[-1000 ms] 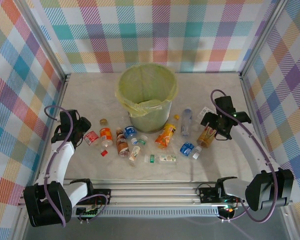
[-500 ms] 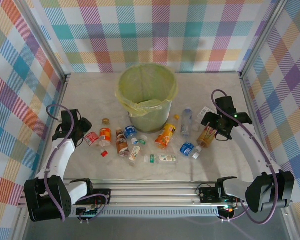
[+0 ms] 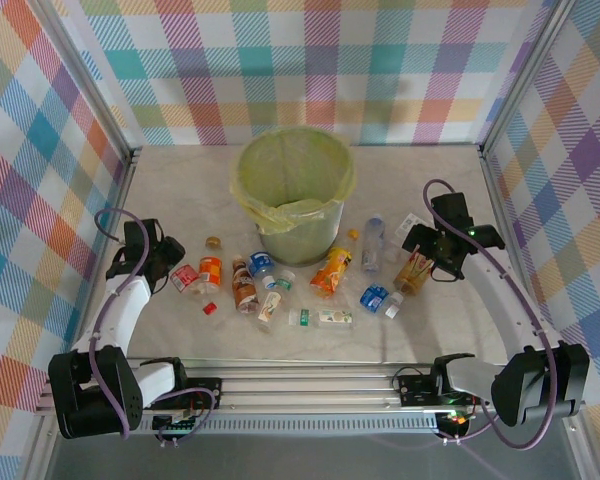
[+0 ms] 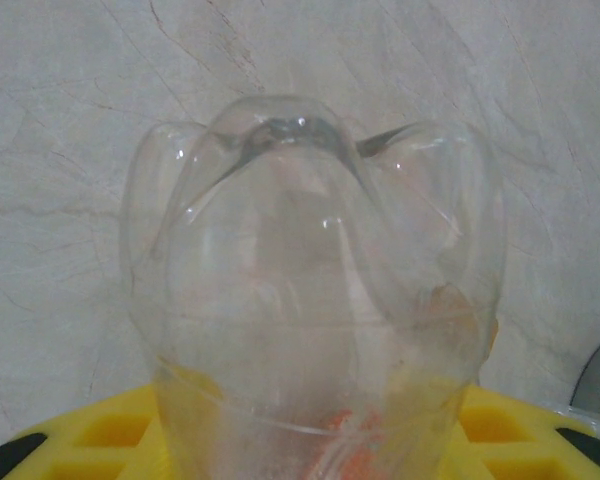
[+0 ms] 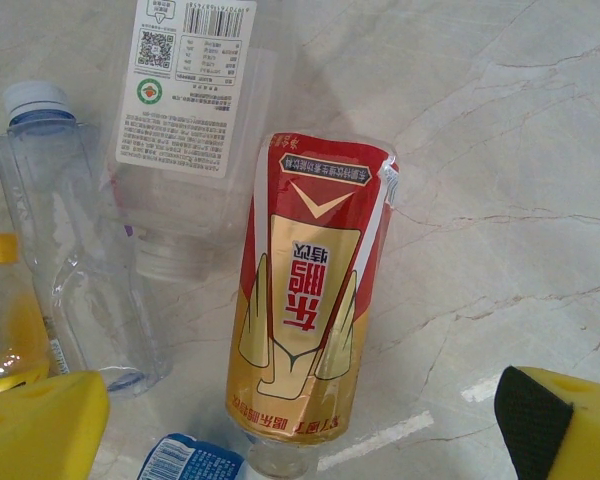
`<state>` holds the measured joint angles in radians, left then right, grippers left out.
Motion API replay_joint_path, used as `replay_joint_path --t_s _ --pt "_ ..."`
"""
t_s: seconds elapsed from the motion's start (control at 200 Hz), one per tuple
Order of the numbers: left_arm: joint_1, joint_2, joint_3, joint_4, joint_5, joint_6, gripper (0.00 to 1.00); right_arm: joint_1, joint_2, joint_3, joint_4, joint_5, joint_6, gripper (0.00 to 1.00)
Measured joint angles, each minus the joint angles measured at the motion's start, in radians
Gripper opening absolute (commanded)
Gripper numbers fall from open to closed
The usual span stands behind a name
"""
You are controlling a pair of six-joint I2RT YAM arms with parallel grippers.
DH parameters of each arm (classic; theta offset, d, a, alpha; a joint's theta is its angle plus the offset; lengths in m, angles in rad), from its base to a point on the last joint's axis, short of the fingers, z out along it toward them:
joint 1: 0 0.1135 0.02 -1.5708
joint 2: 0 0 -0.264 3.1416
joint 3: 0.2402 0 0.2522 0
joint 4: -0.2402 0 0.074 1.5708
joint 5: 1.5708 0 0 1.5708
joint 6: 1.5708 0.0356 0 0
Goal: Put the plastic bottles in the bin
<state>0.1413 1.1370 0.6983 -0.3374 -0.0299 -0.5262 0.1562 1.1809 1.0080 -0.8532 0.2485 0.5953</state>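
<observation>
My left gripper (image 3: 170,270) is shut on a crushed clear bottle with a red label (image 3: 184,277) at the left of the table. In the left wrist view that bottle's clear base (image 4: 310,260) juts out between the yellow fingers (image 4: 80,440). My right gripper (image 3: 427,262) hangs open over a gold-and-red labelled bottle (image 3: 413,272) lying on the table. That bottle (image 5: 310,310) lies between the two yellow fingers (image 5: 40,425), untouched. The bin (image 3: 242,180), lined with a yellow-green bag, stands at the middle back. Several more plastic bottles (image 3: 332,270) lie scattered in front of it.
An orange bottle (image 3: 211,272) lies just right of the left gripper. A clear blue-capped bottle (image 5: 70,250), a white-labelled clear bottle (image 5: 190,100) and a blue-labelled one (image 5: 190,462) crowd the gold bottle's left side. Checked walls close in three sides.
The left arm has barely moved, with the clear bottle in its jaws. The right arm has not moved.
</observation>
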Motion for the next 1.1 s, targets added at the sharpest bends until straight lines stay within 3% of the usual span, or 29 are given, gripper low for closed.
replay_joint_path --t_s 0.285,0.695,1.1 --pt "0.000 -0.003 0.022 -0.003 0.026 0.000 0.45 -0.001 -0.013 -0.010 0.000 0.000 0.000 1.00" --pt "-0.013 -0.092 0.230 -0.028 0.066 -0.006 0.44 -0.001 -0.049 -0.012 0.000 -0.005 0.000 1.00" --pt "-0.214 0.017 0.657 0.078 0.036 0.024 0.41 -0.006 -0.064 -0.027 0.013 -0.026 0.000 1.00"
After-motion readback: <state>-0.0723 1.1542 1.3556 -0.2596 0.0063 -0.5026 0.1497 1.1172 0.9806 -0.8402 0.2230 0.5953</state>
